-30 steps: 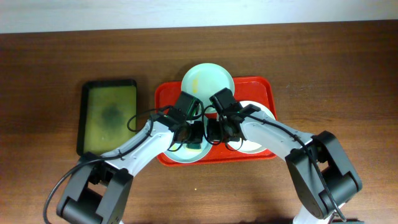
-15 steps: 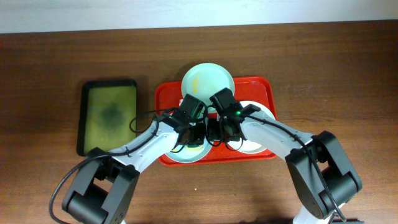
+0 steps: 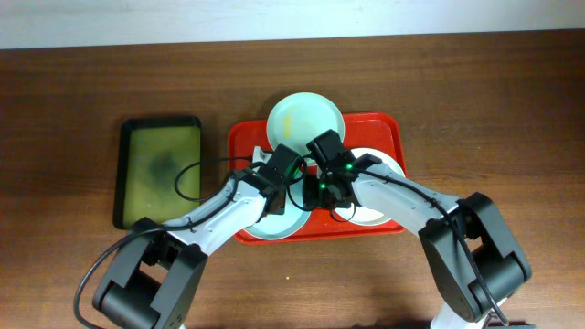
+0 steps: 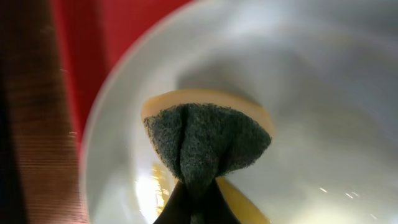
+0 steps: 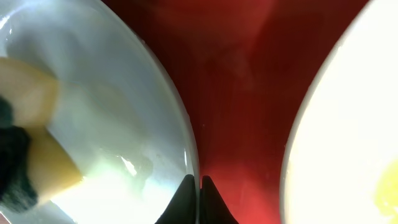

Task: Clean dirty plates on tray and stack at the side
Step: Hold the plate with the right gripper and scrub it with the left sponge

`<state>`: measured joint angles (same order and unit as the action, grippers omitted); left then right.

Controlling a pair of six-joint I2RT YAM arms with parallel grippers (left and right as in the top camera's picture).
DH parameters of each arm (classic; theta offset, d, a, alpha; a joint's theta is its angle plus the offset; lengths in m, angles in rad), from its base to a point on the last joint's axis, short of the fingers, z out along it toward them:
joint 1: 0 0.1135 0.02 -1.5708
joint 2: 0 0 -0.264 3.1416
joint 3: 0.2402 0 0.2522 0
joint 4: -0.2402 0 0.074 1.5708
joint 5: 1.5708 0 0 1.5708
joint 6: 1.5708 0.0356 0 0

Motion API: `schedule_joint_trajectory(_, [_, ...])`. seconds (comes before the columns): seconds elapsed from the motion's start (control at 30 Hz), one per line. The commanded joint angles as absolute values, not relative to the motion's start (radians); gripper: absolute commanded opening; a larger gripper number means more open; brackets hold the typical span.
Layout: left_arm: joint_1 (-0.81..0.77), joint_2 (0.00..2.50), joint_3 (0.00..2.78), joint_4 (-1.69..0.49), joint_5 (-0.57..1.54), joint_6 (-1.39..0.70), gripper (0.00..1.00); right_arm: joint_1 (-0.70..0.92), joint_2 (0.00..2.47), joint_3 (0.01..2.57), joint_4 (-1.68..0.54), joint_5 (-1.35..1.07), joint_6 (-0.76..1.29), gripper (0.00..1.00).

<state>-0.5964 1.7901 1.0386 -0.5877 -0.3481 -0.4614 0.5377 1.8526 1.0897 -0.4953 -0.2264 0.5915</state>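
A pale blue plate (image 3: 274,226) lies at the near left of the red tray (image 3: 384,128). On it rests a yellow sponge with a dark green scrub face (image 4: 208,140), and my left gripper (image 4: 196,208) is shut on that sponge, pinching it into a fold. My right gripper (image 5: 199,186) is shut on the same plate's rim (image 5: 186,140), with the sponge (image 5: 28,158) at the left edge of its view. A white plate (image 3: 377,212) with a yellow smear (image 5: 388,186) sits at the tray's right. The pale green plate (image 3: 304,116) lies at the tray's far edge, with faint yellow marks.
An olive-green tray with a black rim (image 3: 163,169) lies on the wooden table (image 3: 494,100) to the left of the red tray. Both arms cross over the near half of the red tray.
My left gripper has shut on the sponge and shifted slightly left over the pale blue plate. The right gripper has stayed on the plate's rim.
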Motion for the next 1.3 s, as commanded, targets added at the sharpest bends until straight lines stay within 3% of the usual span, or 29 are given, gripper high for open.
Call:
schedule_joint_trajectory(0.0, [-0.592,1.802,1.044,-0.593,-0.451,-0.456,0.0,0.543,1.86,1.082,-0.493,-0.224,0.581,0.04])
schedule_joint_trajectory(0.23, [-0.577,1.756,1.128,-0.657,-0.466,-0.456,0.0,0.543,1.86,1.082,-0.493,-0.224,0.581,0.04])
schedule_joint_trajectory(0.4, [-0.577,1.739,1.129,-0.628,-0.002,-0.459,0.0,0.543,1.86,1.082,-0.489,-0.224,0.581,0.04])
schedule_joint_trajectory(0.5, [-0.579,1.74,1.099,-0.614,0.094,-0.46,0.0,0.543,1.86,1.082,-0.49,-0.224,0.581,0.04])
schedule_joint_trajectory(0.7, [-0.58,1.74,1.018,-0.614,0.047,-0.459,0.0,0.543,1.86,1.082,-0.49,-0.224,0.581,0.04])
schedule_joint_trajectory(1.1, [-0.58,1.74,0.925,-0.598,-0.508,-0.46,0.0,0.543,1.86,1.082,-0.49,-0.223,0.581,0.04])
schedule_joint_trajectory(1.27, [-0.574,1.74,0.925,-0.576,-0.587,-0.459,0.0,0.543,1.86,1.082,-0.49,-0.224,0.581,0.04])
